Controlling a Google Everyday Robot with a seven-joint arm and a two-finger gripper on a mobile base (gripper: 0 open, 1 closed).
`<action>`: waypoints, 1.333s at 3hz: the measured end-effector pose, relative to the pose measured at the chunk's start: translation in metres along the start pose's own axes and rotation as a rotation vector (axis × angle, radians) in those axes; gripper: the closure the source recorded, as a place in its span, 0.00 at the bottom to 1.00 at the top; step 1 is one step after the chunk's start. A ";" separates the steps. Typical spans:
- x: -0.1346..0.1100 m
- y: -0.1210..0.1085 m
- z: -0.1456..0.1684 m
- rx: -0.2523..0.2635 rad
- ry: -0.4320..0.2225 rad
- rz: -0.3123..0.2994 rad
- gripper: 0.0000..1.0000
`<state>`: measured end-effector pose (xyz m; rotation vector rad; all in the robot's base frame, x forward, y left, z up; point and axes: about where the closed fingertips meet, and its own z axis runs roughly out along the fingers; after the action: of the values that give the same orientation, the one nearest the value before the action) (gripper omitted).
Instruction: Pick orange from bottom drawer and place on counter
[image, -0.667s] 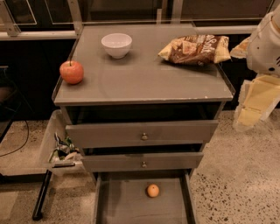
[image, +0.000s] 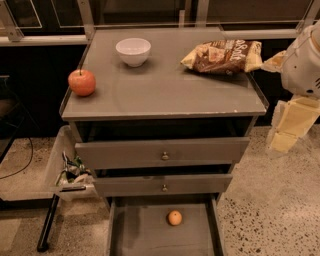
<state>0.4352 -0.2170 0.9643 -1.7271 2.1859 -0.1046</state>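
Observation:
The orange (image: 174, 218) is small and round and lies on the bare floor of the bottom drawer (image: 135, 235), which is pulled open at the foot of the cabinet. The counter (image: 165, 87) is the flat grey top of the cabinet. My gripper (image: 289, 127) hangs off the cabinet's right side, beside the counter's right edge and above the floor. It is well above and to the right of the orange and holds nothing that I can see.
On the counter stand a red-orange apple (image: 82, 82) at the left, a white bowl (image: 133, 51) at the back and a snack bag (image: 223, 56) at the back right. The two upper drawers (image: 162, 155) are slightly ajar. A bin with litter (image: 65, 172) sits left of the cabinet.
My arm and gripper have sunk slightly at the cabinet's right side. The orange and the things on the counter have not moved.

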 end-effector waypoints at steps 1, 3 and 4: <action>0.008 0.006 0.021 -0.012 0.002 0.027 0.00; 0.052 0.021 0.131 -0.089 0.002 0.067 0.00; 0.080 0.019 0.192 -0.132 -0.012 0.066 0.00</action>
<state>0.4626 -0.2578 0.7610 -1.7171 2.2839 0.0682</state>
